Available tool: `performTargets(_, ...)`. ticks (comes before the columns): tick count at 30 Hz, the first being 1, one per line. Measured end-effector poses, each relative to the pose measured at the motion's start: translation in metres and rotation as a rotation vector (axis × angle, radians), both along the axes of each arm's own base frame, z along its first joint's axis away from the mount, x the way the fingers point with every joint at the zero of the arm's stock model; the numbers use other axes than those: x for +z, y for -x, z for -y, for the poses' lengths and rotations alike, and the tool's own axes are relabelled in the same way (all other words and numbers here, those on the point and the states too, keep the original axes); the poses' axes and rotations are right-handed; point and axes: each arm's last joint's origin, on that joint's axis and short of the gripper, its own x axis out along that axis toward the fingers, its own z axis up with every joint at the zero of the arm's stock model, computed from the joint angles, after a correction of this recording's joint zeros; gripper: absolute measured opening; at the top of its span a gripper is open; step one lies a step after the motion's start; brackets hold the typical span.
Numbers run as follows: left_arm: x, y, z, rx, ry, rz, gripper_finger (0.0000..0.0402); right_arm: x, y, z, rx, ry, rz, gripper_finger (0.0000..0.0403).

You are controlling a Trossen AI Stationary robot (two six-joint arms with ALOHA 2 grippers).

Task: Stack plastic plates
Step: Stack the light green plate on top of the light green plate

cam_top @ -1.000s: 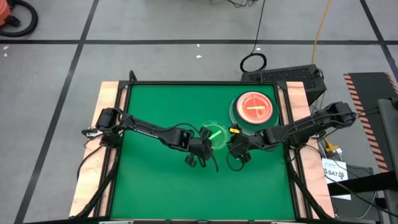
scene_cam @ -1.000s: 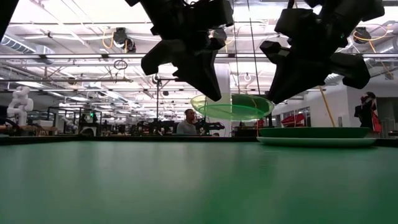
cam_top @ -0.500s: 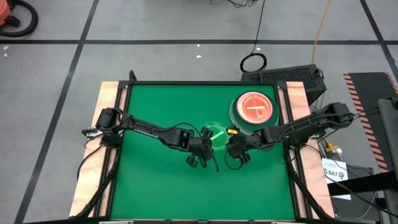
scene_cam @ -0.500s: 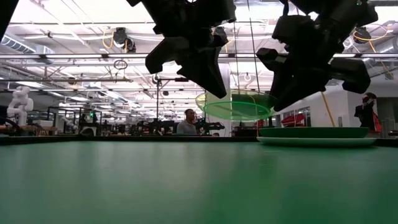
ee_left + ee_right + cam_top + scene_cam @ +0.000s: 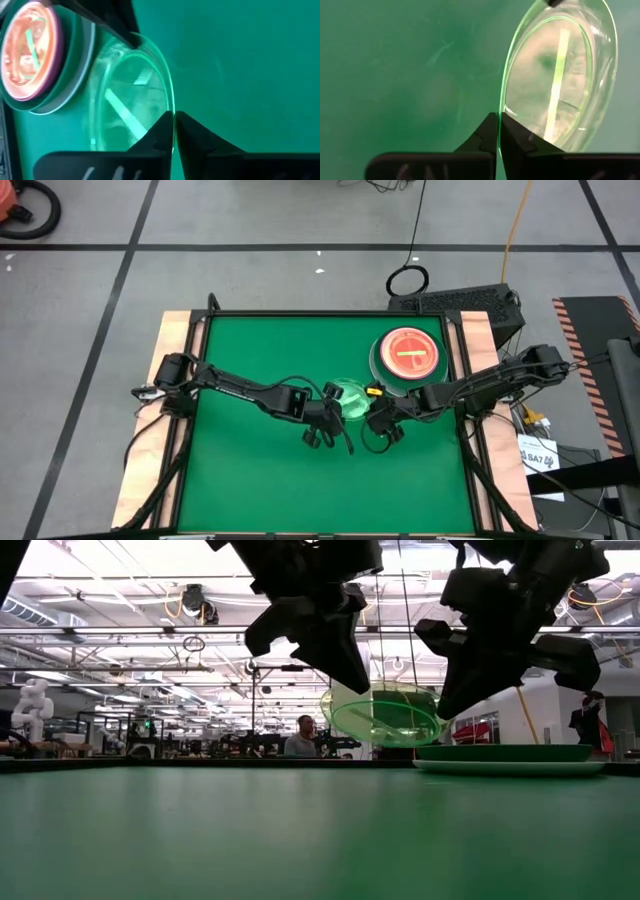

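Observation:
A small translucent green striped plate hangs in the air between both grippers, over the table's middle and tilted in the low view. My left gripper is shut on its left rim. My right gripper is shut on its right rim. The stack stands toward the far right of the table: a pale blue plate at the bottom, then dark green, then magenta, with the translucent pink striped plate on top. Other plates are out of view. My left gripper pinches the green plate's rim between its two fingers, coming from the table's left and slanting down. The plate is lifted clear and tilted. My right gripper pinches the opposite rim between its two fingers, coming from the table's right and slanting down. The plate spans the gap between the two grippers.
The green mat is bare to the left and near sides of the grippers. The stack sits just beyond and right of my right gripper. Pale wooden borders flank the mat. People and equipment show in the room behind.
The green plate has tipped from nearly level to clearly tilted while my left gripper kept hold of its rim, and my right gripper has just shut on the opposite rim. It stays lifted clear of the table.

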Motion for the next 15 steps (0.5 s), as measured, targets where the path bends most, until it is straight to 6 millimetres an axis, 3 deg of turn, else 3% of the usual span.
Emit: performTargets(15,0.012,-0.012,0.000,0.088,0.058,0.175,0.0172,0.004,0.001,0.002,-0.058,0.026,0.010,0.0001)
